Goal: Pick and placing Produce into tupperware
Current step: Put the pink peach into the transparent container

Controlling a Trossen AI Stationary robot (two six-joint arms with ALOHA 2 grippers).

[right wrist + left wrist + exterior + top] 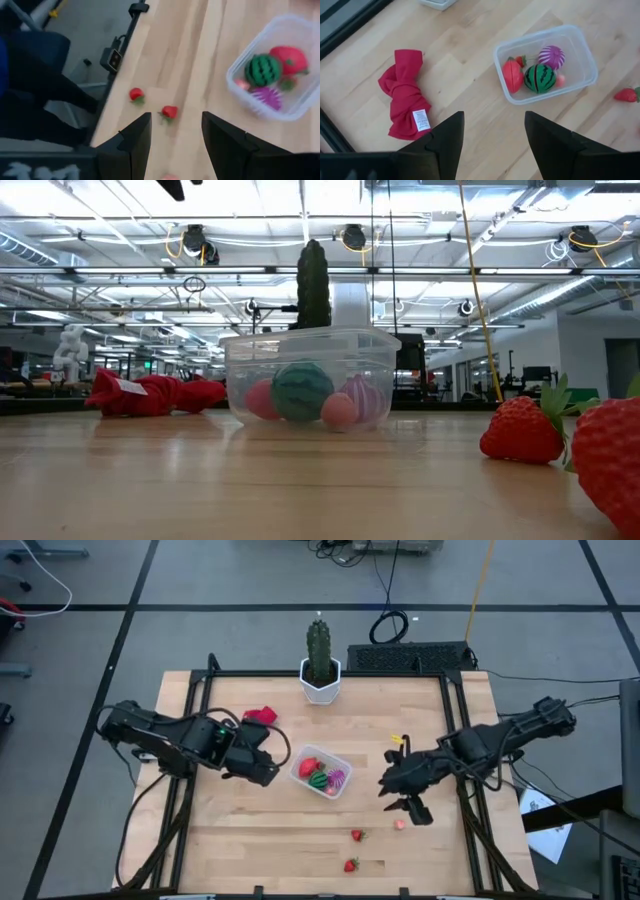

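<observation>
The clear tupperware (322, 772) sits mid-table on its base, holding a green striped ball (539, 78), a red oval (512, 75), a purple ball (551, 56) and a pink bit (561, 80). Two tiny strawberries (357, 835) (351, 865) and a pink bit (400, 824) lie on the wood near the near edge. My left gripper (278, 766) is open just left of the tub, above the table. My right gripper (398, 798) is open right of the tub; in the right wrist view (176, 135) the strawberries (169, 112) (136, 94) lie ahead of its fingers.
A crumpled red cloth (260, 716) lies left of the tub, behind my left gripper. A green cactus in a white pot (320, 680) stands at the far edge. A small yellow bit is part of my right gripper. Dark frame rails (455, 740) run along both table sides.
</observation>
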